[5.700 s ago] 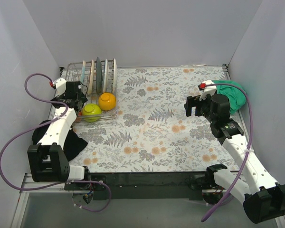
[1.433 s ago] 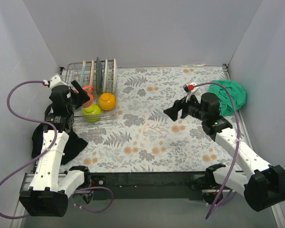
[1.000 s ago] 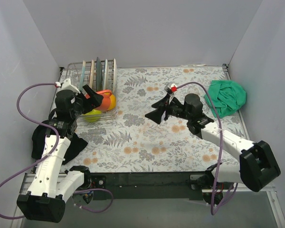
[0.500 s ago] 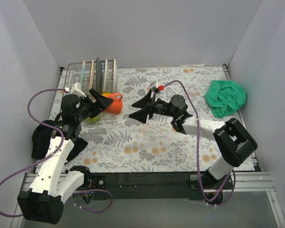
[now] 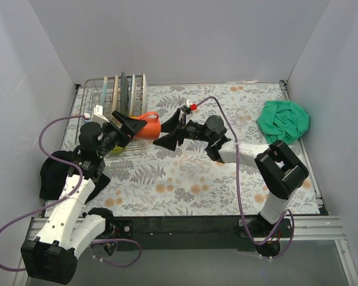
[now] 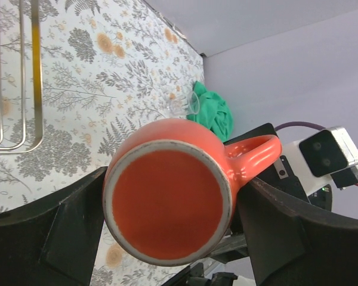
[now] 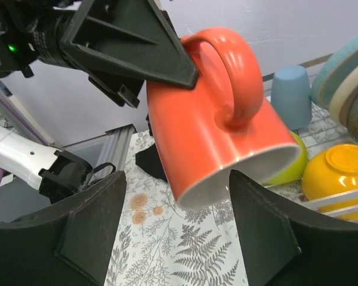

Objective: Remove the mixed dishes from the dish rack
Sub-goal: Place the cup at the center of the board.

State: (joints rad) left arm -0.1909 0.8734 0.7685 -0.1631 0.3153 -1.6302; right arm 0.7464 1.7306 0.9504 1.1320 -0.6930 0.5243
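Observation:
My left gripper (image 5: 135, 126) is shut on the orange mug (image 5: 148, 126) and holds it tilted in the air just right of the dish rack (image 5: 94, 89). In the left wrist view the mug's base (image 6: 167, 202) fills the gap between my fingers. My right gripper (image 5: 170, 131) is open, its jaws either side of the mug's open rim (image 7: 244, 173), not touching. Several plates (image 5: 125, 92) stand upright in the rack. The right wrist view shows a light-blue cup (image 7: 292, 89), a lime-green bowl (image 7: 293, 170) and an orange-yellow bowl (image 7: 337, 170) in the rack.
A green cloth (image 5: 282, 121) lies at the far right, with a small clear glass (image 6: 185, 104) beside it. A black cloth (image 5: 51, 173) lies at the near left by the left arm. Grey walls close in on three sides.
My left gripper has lifted the orange mug out of the rack and carried it right. My right arm has swung left across the table, jaws open, up to the mug.

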